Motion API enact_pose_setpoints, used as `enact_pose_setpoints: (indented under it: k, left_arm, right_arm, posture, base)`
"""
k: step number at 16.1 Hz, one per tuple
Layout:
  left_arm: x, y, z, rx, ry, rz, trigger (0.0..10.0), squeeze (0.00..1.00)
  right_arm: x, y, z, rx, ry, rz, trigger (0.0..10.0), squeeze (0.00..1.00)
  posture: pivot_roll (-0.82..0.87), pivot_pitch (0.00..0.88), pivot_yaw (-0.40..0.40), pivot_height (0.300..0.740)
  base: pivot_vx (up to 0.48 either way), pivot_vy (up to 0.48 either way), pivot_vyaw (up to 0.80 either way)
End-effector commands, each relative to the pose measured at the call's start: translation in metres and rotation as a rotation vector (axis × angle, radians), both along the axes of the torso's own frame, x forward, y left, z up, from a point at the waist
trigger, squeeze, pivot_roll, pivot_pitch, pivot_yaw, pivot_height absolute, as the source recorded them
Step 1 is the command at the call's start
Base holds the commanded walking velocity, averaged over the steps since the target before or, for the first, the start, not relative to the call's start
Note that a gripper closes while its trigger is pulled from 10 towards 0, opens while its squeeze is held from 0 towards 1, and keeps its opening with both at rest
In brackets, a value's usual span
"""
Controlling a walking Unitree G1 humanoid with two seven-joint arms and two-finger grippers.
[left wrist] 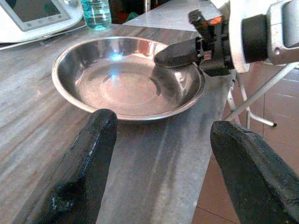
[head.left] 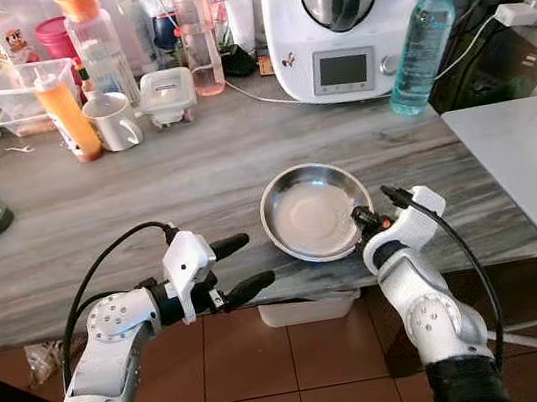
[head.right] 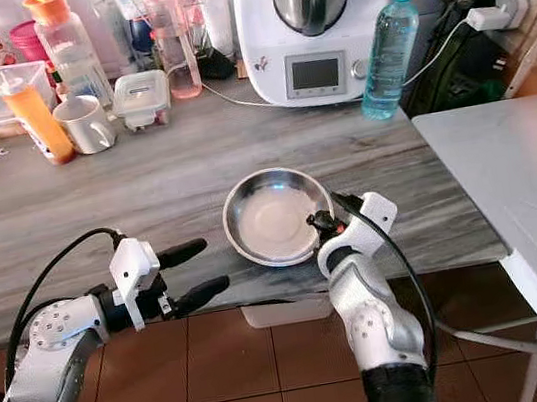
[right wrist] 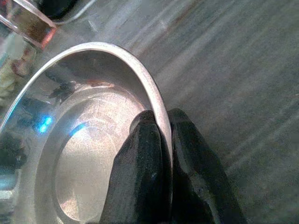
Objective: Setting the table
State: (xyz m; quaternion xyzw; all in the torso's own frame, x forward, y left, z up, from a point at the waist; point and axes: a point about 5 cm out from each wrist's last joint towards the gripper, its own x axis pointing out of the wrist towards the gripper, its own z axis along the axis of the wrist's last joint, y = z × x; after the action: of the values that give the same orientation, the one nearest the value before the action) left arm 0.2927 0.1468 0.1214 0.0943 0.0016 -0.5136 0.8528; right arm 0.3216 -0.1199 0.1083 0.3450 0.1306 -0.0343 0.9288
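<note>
The steel bowl (head.left: 315, 212) sat near the grey counter's (head.left: 193, 172) front edge, its five-o'clock rim pinched by the closed right pincer (right wrist: 161, 140). The left pincer (head.left: 243, 263) was held wide apart, empty, at nine o'clock. Carrying to the white table (head.left: 534, 151) was judged outstanding.

A home kitchen. A food processor (head.left: 342, 18), mug (head.left: 113, 120) and bottles crowd the grey worktop (head.left: 193, 172). Terracotta floor tiles (head.left: 275, 382) lie below.

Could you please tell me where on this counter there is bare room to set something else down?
The widest bare stretch of the counter runs from the white mug forward to the steel bowl, whose rim the right gripper pinches. Another strip lies between the bowl and the white appliance. The back-left is crowded with bottles and containers. The open left gripper hovers at the front edge.
</note>
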Motion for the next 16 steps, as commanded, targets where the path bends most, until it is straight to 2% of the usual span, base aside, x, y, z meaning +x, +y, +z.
enact_pose_setpoints:
  k: [1,4,7,9,11,12,16]
  left_arm:
    - [-0.001,-0.002,0.002,0.004,-0.005,-0.015,10.0,0.0]
    - [-0.002,-0.002,0.001,0.004,-0.001,-0.017,10.0,0.0]
    - [-0.002,-0.004,0.003,0.003,0.001,-0.018,10.0,0.0]
    - [-0.004,-0.007,0.004,0.0,-0.001,-0.023,10.0,0.0]
    - [-0.006,-0.007,0.003,-0.001,0.0,-0.023,10.0,0.0]
    - [-0.006,-0.008,0.003,-0.001,0.001,-0.025,10.0,0.0]
    - [-0.007,-0.01,0.002,0.001,0.006,-0.031,10.0,0.0]
  right_arm:
    - [-0.004,0.011,-0.019,0.084,0.112,0.007,10.0,0.0]
    - [-0.001,0.017,-0.015,0.125,0.136,0.023,10.0,0.0]
    - [0.002,0.026,-0.002,0.123,0.131,0.058,10.0,0.0]
    - [-0.003,0.036,0.001,0.075,0.171,0.122,10.0,0.0]
    - [-0.007,0.037,0.002,0.064,0.179,0.134,10.0,0.0]
    - [-0.009,0.037,0.0,0.055,0.199,0.137,10.0,1.0]
    - [-0.009,0.023,0.0,-0.001,0.218,0.086,10.0,1.0]
  posture:
    - [0.14,0.104,-0.002,0.74]
    - [0.15,0.106,0.001,0.74]
    - [0.15,0.108,-0.001,0.74]
    - [0.15,0.107,-0.004,0.74]
    - [0.15,0.106,-0.004,0.74]
    - [0.14,0.104,-0.003,0.74]
    - [0.14,0.104,-0.002,0.74]
  base:
    - [0.0,0.0,0.0]
    - [0.0,0.0,0.0]
    - [0.0,0.0,0.0]
    - [0.0,0.0,0.0]
    - [0.0,0.0,0.0]
    - [0.0,0.0,0.0]
    - [0.0,0.0,0.0]
